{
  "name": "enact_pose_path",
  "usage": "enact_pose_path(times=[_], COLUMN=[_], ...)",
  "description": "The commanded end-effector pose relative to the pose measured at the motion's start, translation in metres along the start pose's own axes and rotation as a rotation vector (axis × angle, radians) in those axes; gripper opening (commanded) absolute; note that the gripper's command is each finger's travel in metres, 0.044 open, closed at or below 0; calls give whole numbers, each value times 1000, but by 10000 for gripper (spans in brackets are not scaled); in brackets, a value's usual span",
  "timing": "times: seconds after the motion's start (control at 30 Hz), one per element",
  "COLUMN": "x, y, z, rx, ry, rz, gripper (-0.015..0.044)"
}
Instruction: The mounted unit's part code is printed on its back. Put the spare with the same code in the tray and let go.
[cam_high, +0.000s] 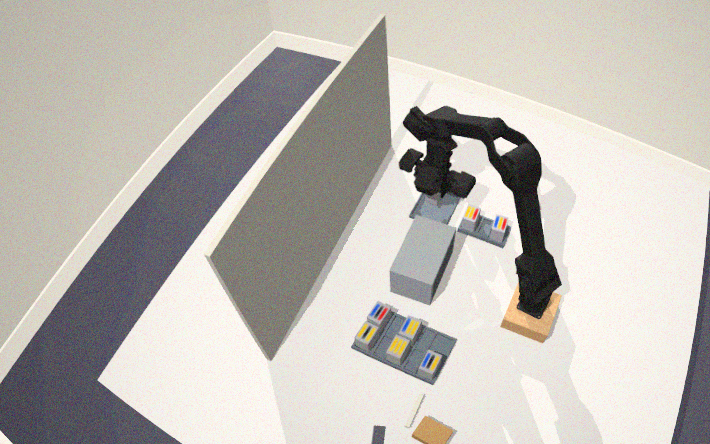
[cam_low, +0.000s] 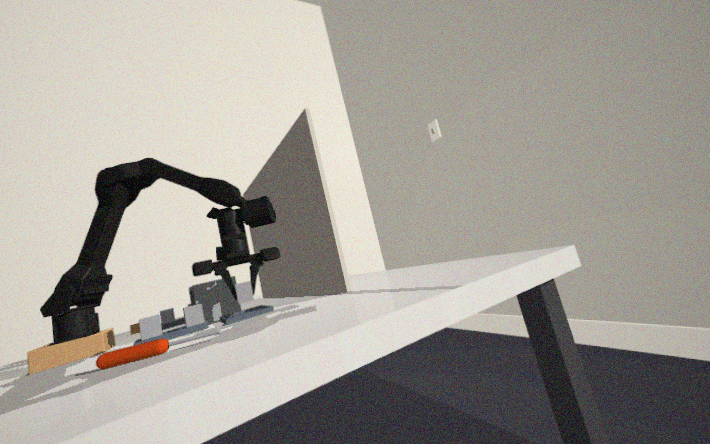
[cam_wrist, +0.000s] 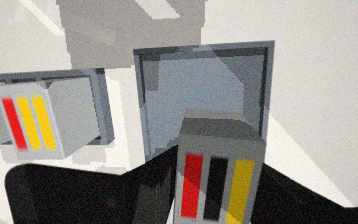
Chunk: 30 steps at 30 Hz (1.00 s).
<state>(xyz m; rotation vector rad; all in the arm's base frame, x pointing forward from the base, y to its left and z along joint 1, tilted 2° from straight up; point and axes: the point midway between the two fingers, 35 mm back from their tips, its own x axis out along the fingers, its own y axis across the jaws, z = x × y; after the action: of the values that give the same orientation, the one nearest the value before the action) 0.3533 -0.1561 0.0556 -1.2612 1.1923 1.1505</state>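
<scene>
My gripper (cam_high: 438, 201) (cam_low: 245, 299) is shut on a grey block (cam_low: 243, 291) (cam_wrist: 220, 182) with red, black and yellow stripes on top. It holds the block upright, low over the shallow grey tray (cam_high: 444, 213) (cam_wrist: 200, 75); whether the block touches the tray floor I cannot tell. Beside the tray, a small rack (cam_high: 479, 238) (cam_wrist: 106, 115) holds a red-yellow-yellow block (cam_high: 470, 217) (cam_wrist: 30, 122) and a blue-yellow-red block (cam_high: 500, 226). A larger rack (cam_high: 438, 341) holds several striped blocks. Which thing is the mounted unit, and its back code, I cannot make out.
A grey box (cam_high: 425, 251) stands close by the tray, between it and the larger rack. A tall grey panel (cam_high: 314, 183) (cam_low: 293, 209) stands along the far side. An orange cylinder (cam_low: 133, 353) lies near the arm's base. A brown block (cam_high: 431, 430) and white stick (cam_high: 415, 411) lie beyond the larger rack.
</scene>
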Motion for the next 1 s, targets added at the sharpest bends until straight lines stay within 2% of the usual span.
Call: enact_pose_path(times=[0.0, 0.73, 0.97], x=[4, 20, 17], y=[1, 5, 4], z=[0, 2, 2], rx=[-4, -4, 0], ry=[0, 0, 0], rz=[1, 2, 0], gripper=[0, 0, 184])
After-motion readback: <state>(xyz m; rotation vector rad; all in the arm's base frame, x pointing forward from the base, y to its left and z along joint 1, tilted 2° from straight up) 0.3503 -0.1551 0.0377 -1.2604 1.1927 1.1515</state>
